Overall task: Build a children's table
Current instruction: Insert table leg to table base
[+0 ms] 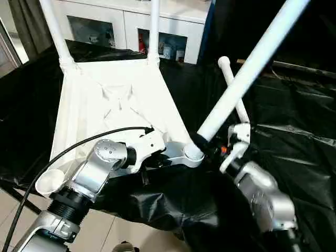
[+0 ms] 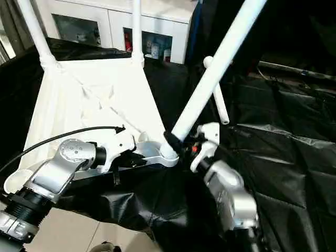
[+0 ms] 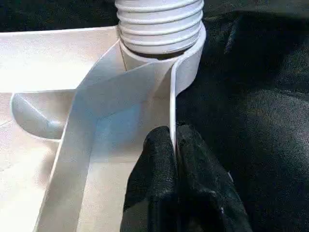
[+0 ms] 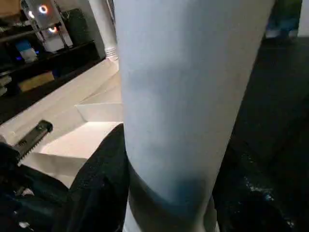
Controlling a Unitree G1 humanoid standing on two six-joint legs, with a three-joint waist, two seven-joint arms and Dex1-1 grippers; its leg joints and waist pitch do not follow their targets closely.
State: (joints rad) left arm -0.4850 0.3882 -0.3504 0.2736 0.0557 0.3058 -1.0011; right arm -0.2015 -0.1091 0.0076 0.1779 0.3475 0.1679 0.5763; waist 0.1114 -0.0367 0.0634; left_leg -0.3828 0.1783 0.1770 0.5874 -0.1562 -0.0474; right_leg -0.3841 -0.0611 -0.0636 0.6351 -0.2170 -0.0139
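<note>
White plastic rectangular tabletop (image 1: 115, 105), ribbed underside up, lying on black sheeting (image 1: 294, 136) over the work surface. Two long white tubular legs upright in the far corner sockets: far-left leg (image 1: 55, 31), far-right leg (image 1: 154, 29). Third long white tubular leg (image 1: 247, 71) seated at the near-right round corner socket (image 1: 193, 155), leaning steeply away toward upper right, not vertical; threaded end visible at the socket mouth in left wrist view (image 3: 159, 24). Fourth white tubular leg (image 1: 233, 89) loose on the sheeting just right of the tabletop, partly behind the tilted one. Near-left round corner socket (image 1: 50, 181) open, nothing in it.

Left gripper (image 3: 175, 159) clenched on the thin near rim of the tabletop, just beside the near-right socket, black fingers (image 3: 154, 179) pinching the wall from both sides. Right gripper (image 1: 206, 143) grasping the tilted leg low down, right above the socket, black fingers (image 4: 101, 183) wrapped either side of the tube.

Beyond the sheeting: white glass-door cabinet (image 1: 131, 26) with small items behind the panes. Black cable (image 1: 79, 144) looping over the left forearm.
</note>
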